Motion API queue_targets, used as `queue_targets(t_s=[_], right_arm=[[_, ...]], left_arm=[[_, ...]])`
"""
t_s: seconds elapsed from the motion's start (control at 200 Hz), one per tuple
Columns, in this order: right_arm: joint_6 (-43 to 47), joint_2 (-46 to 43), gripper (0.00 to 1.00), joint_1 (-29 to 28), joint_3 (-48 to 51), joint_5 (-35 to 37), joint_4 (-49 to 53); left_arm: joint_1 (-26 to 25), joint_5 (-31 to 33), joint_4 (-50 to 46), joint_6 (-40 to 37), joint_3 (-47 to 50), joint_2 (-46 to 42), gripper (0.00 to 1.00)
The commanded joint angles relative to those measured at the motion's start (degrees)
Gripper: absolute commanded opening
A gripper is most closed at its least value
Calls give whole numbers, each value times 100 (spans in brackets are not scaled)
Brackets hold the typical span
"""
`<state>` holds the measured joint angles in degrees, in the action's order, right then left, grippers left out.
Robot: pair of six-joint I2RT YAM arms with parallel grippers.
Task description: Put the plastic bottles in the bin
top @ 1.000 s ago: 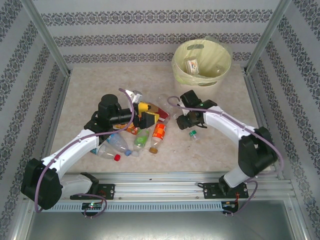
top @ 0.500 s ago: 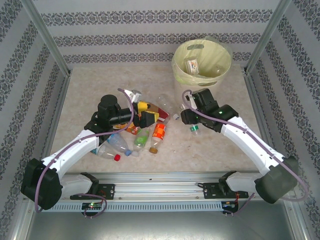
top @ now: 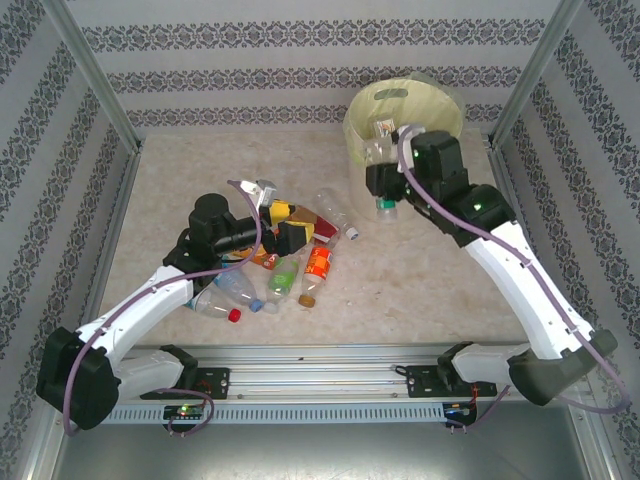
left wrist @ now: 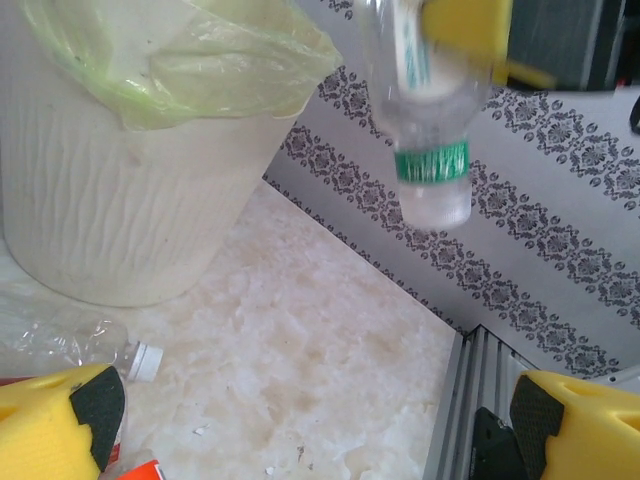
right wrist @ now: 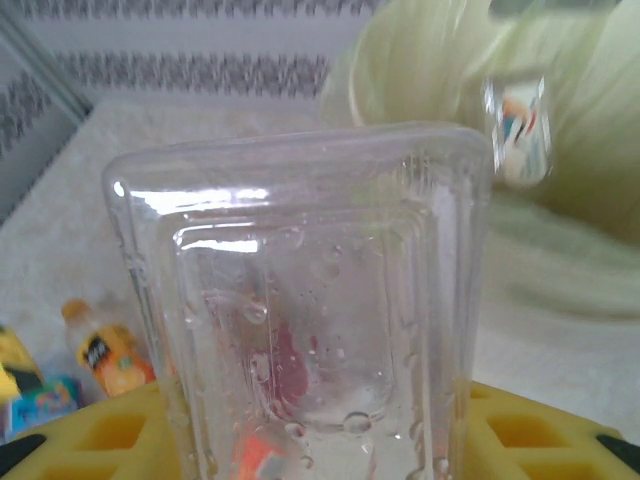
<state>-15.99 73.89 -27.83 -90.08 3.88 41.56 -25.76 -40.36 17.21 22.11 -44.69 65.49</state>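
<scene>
The right gripper (top: 386,190) has swung up from the table (top: 430,290) to just beside the bin (top: 360,125), so one bottle is a lift and a release from done. The bin is ribbed cream plastic, its liner (left wrist: 200,60) thin and crinkled. The claw is half-closed on a clear, square-based bottle (top: 388,206) with a green band. The left gripper (top: 283,228) gapes wide open, holding nothing, over the remaining bottles (top: 285,275).

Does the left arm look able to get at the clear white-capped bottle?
Likely yes: the open left gripper hovers close beside that bottle, and nothing lies over it.
</scene>
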Motion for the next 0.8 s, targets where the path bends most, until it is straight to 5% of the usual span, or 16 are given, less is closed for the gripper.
queue_targets(t_s=[0.0, 0.535, 0.794], right_arm=[[-70, 420, 48, 196, -763, 291, -27], [-365, 3026, 50, 1300, -4262, 824, 623], [-413, 3847, 50, 1458, -4738, 800, 1170]], left_arm=[[44, 55, 307, -40, 48, -97, 100], [40, 85, 128, -185, 2, -99, 100], [43, 68, -59, -260, -76, -71, 100]])
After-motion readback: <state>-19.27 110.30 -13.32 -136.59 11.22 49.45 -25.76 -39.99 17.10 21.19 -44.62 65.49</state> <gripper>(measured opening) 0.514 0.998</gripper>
